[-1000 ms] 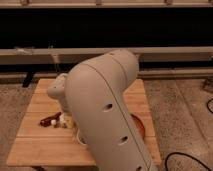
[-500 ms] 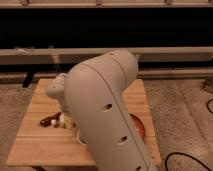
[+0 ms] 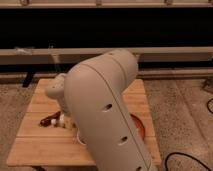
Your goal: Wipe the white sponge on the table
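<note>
The arm (image 3: 107, 115) fills the middle of the view and hides much of the tabletop (image 3: 40, 150), so the step has to be judged from little. Its wrist reaches down over the left-middle of the planks. The gripper (image 3: 63, 116) sits there, low and close to the surface, mostly hidden behind the arm, and I cannot tell whether it is spread, closed or pinching anything. Just below it lies a pale lump (image 3: 64, 123), probably the white sponge, though its shape is too unclear to be sure. This may be the moment before taking hold. The next move calls for a firm hold on the sponge, downward pressure and a sweep along the bare planks. A small dark reddish-brown object (image 3: 48, 120) lies just beside the pale lump on its left, where a leftward stroke would push it. A reddish round dish (image 3: 139, 126) shows past the arm on the right, limiting the sweep that way. A cable (image 3: 186, 159) lies on the floor (image 3: 185, 115), well apart.
</note>
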You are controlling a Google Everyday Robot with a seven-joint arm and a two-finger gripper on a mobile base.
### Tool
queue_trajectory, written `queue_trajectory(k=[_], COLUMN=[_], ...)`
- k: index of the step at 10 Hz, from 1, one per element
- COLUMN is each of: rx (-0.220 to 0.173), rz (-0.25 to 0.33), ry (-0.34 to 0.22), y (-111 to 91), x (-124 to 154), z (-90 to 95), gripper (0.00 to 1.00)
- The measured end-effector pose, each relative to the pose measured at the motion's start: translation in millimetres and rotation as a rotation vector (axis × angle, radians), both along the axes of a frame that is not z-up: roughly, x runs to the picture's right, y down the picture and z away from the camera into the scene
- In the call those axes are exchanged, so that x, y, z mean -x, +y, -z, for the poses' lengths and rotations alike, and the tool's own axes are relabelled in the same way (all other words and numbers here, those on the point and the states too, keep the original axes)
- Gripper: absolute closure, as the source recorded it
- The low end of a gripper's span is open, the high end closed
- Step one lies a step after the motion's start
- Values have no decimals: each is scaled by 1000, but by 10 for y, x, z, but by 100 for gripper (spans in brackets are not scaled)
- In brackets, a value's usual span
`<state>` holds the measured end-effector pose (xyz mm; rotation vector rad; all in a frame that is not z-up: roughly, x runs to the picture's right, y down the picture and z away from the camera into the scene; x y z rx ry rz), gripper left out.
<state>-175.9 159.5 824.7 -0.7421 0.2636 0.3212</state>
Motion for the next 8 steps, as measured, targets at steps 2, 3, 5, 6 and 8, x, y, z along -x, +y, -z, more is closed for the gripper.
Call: queue_trajectory(k=[2,3,5,6,8], rx=[-21,-31,-56,-61,-87], rz=[-52,-76,-140,-166,-251], ry=[6,6,9,4,-25], y=[-335,-503,-998,-1137,-1445], x=[-38,-79,-188,-171,-7], z=[-102,-169,-416,-497,-723], gripper=[20,20,20,20,20])
